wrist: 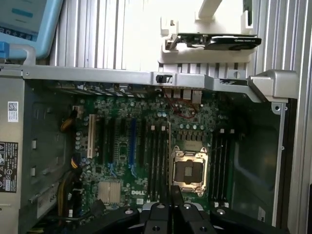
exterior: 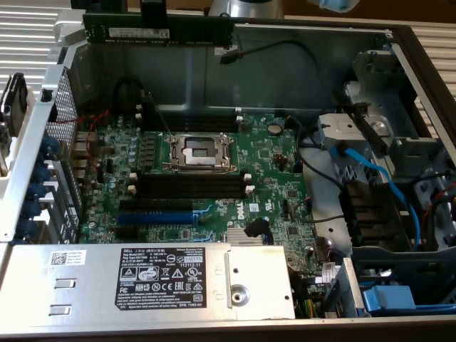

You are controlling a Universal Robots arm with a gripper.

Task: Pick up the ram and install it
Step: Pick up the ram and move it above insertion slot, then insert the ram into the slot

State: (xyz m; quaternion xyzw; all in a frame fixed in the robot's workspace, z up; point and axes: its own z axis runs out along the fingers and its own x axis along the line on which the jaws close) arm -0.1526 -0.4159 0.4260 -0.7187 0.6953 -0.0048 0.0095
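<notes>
The fingers (exterior: 154,13) are pinched narrow on the ram (exterior: 158,30), gripping its upper long edge close to the middle. That looks like a sensible hold, since the stick hangs level and both ends are free. The white label strip faces the exterior camera, and the stick's lower edge points down into the open computer case (exterior: 299,78).

Well below the fingers lies the green motherboard (exterior: 271,164), with the silver processor socket (exterior: 199,151) near its centre. The long black memory slots (exterior: 192,187) sit just beside that socket, empty, with their white end clips showing. The blue expansion slot (exterior: 155,216) sits further out from the fingers, past the black slots.

From the wrist view, the fingers (wrist: 175,207) look straight down the board. The socket is almost directly beyond them, with dark slots running along either side of it. The ram is up in the air, well apart from any slot — picked up, by the look of it, but not yet seated.
</notes>
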